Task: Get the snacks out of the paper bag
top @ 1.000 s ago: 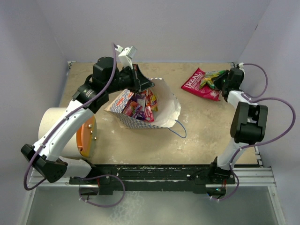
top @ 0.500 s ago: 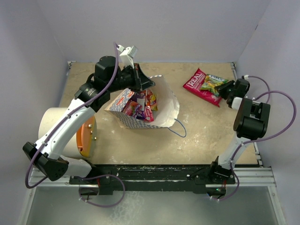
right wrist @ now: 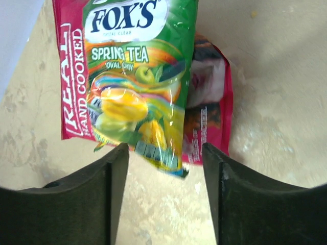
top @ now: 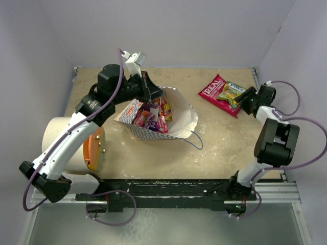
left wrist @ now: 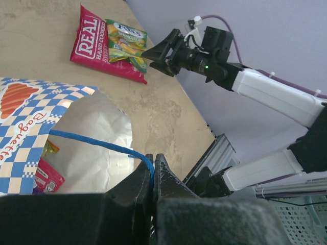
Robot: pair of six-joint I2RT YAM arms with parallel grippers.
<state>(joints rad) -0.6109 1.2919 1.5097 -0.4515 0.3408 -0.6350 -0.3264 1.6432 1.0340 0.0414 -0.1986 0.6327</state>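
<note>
The paper bag [top: 181,122] lies tipped on the table's middle, its mouth held up. My left gripper [top: 159,93] is shut on its blue cord handle [left wrist: 92,142], which runs in between the fingertips of that gripper [left wrist: 152,158]. Several bright snacks [top: 153,116] show inside the bag. At the back right a green-yellow packet [right wrist: 138,76] lies on top of a red packet [right wrist: 71,102] with white lettering. My right gripper [right wrist: 166,153] stands open just short of the green packet's [top: 231,92] near edge, touching neither packet. The red packet [top: 212,91] rests flat on the table.
A white cylinder [top: 59,138] with an orange lid [top: 94,148] lies on its side at the left, beside my left arm. The bag's second blue handle [top: 196,140] trails toward the front. Walls close the table at back, left and right.
My right gripper has opened, letting go of the green-yellow packet on the red one, and has moved toward the front. The left gripper keeps its hold on the handle.
</note>
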